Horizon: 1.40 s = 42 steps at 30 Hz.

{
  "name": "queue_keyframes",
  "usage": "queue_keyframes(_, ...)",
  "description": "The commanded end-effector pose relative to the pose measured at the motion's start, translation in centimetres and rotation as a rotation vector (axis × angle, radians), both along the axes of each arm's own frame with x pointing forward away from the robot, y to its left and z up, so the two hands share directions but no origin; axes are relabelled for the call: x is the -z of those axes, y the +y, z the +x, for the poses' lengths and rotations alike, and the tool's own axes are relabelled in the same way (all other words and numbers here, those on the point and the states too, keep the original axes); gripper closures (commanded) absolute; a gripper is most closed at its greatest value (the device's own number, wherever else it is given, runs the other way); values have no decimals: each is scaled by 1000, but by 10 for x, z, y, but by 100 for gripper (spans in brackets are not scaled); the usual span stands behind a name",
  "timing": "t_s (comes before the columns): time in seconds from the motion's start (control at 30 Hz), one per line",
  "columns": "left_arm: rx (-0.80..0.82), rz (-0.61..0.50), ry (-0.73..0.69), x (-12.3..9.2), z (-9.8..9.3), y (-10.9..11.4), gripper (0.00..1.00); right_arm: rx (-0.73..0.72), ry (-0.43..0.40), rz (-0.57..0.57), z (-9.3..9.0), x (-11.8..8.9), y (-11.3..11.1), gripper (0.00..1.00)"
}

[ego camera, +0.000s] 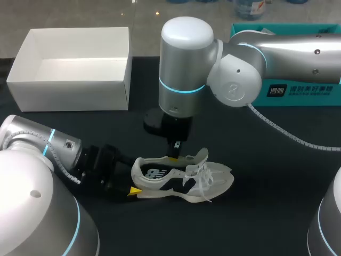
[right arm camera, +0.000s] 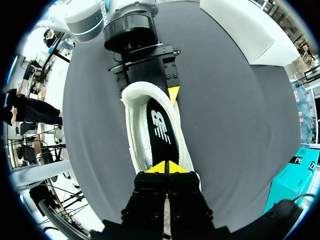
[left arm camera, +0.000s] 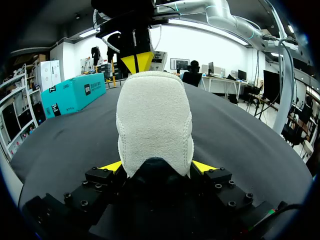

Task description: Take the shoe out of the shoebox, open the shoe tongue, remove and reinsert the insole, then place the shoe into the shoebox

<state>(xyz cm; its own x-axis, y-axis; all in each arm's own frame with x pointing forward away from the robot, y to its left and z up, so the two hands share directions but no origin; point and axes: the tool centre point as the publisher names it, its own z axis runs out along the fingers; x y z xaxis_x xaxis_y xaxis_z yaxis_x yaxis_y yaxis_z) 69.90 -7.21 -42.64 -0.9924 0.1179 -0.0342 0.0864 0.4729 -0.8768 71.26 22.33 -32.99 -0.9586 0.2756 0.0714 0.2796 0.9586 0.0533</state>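
While the shoe (ego camera: 181, 178) lies on black worktop (ego camera: 266, 186), left fingers (left arm camera: 111, 167) pinch its heel; right fingers (right arm camera: 156, 169) press together over its opening.

My table (ego camera: 277, 160) is black. On it sits a white shoebox (ego camera: 69, 96); the shoe (ego camera: 181, 181) lies near it, a teal box (ego camera: 319, 98) well apart.

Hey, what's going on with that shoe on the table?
Two robot arms are working on a white and black sneaker lying on the black table. The left arm's tool clamps the heel from both sides. The right arm's tool, its fingers closed, sits at the shoe's opening by the black insole. The white cardboard shoebox stands open behind, with the shoe out of it.
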Motion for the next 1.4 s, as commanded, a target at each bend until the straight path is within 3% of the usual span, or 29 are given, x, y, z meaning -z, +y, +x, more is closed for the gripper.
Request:
queue_keyframes(0.03,-1,3,0,10,-5,-4,100,3,-8,-16,1,7,9,100)
queue_keyframes(0.63,-1,3,0,10,-5,-4,100,23,-12,-32,11,28,8,100)
queue_keyframes(1.4,-1,3,0,10,-5,-4,100,20,11,-23,13,33,12,100)
